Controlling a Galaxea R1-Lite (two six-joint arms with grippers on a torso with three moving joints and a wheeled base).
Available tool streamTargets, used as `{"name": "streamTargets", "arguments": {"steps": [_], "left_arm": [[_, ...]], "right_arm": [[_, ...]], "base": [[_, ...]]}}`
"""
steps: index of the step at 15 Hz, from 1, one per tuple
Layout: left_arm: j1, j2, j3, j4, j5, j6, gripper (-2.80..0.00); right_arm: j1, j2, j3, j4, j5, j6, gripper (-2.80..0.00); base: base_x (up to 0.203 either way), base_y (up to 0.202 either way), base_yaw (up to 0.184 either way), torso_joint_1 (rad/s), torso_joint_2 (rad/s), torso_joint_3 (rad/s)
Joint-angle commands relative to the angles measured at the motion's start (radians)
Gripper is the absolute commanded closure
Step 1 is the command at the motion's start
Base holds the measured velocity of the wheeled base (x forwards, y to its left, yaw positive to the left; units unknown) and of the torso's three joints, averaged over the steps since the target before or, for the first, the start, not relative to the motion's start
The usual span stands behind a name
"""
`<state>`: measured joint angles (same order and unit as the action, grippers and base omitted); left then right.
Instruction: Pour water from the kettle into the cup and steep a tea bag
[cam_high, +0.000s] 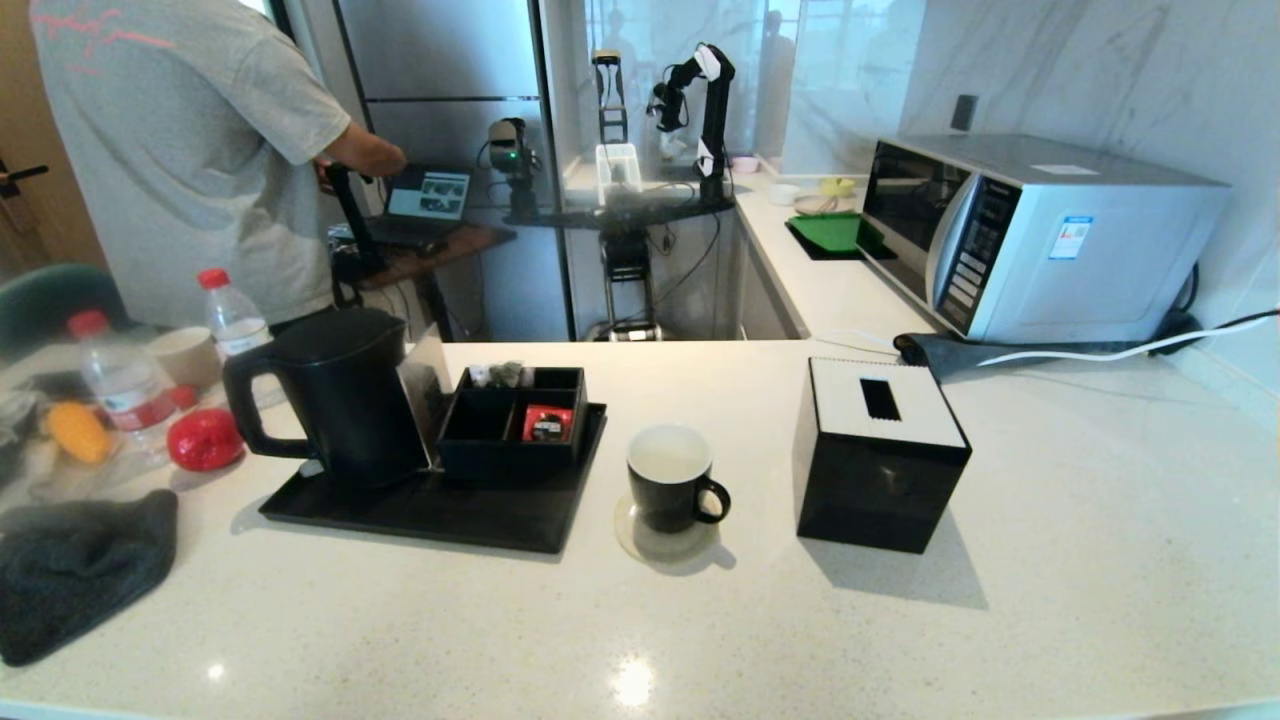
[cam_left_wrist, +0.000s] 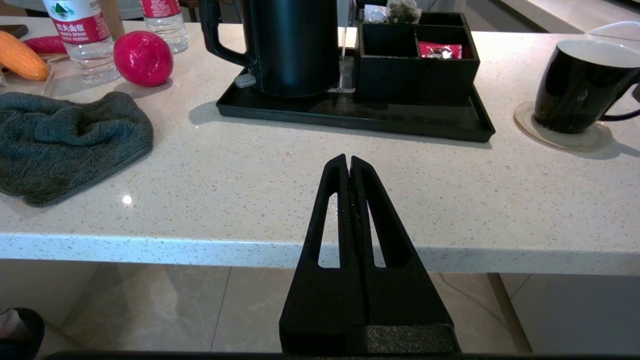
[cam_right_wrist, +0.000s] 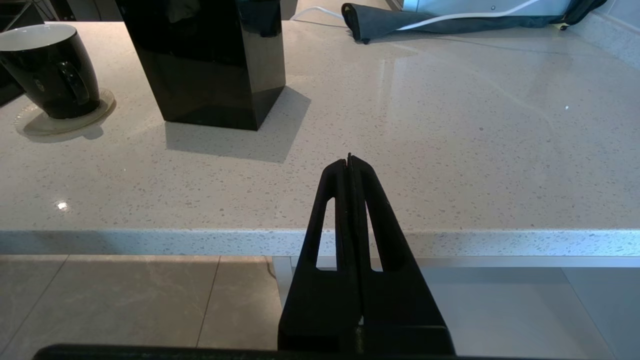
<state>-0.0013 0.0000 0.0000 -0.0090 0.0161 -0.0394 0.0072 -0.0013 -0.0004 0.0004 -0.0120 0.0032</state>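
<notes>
Kettle (cam_high: 340, 395) upright on tray (cam_high: 420, 510) (handle leftward, away from cup (cam_high: 672, 478))

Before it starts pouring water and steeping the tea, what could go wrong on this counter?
The kettle stands tight against the compartment box on the tray, so lifting it may knock the box. The cup sits on a loose coaster and could slide if bumped. The tea bag is tiny and easy to fumble.

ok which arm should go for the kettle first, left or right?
Left, probably. The kettle stands on the tray at the robot's left, straight ahead of the shut left gripper. The right gripper, also shut, faces open counter, with the black box and the cup to its left.
</notes>
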Motion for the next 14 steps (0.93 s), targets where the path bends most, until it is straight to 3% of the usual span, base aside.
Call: {"name": "streamTargets", "arguments": {"steps": [1,14], "left_arm": [[0.001,0.0,0.0,0.0,0.0,-0.001,0.0],[0.0,0.0,0.0,0.0,-0.001,-0.004,0.0]], "right_arm": [[0.0,0.001,0.0,0.0,0.0,0.0,0.0],[0.0,0.001,0.0,0.0,0.0,0.0,0.0]], "base": [[0.0,0.0,0.0,0.0,0.0,0.0],[0.0,0.0,0.0,0.0,0.0,0.0]]}}
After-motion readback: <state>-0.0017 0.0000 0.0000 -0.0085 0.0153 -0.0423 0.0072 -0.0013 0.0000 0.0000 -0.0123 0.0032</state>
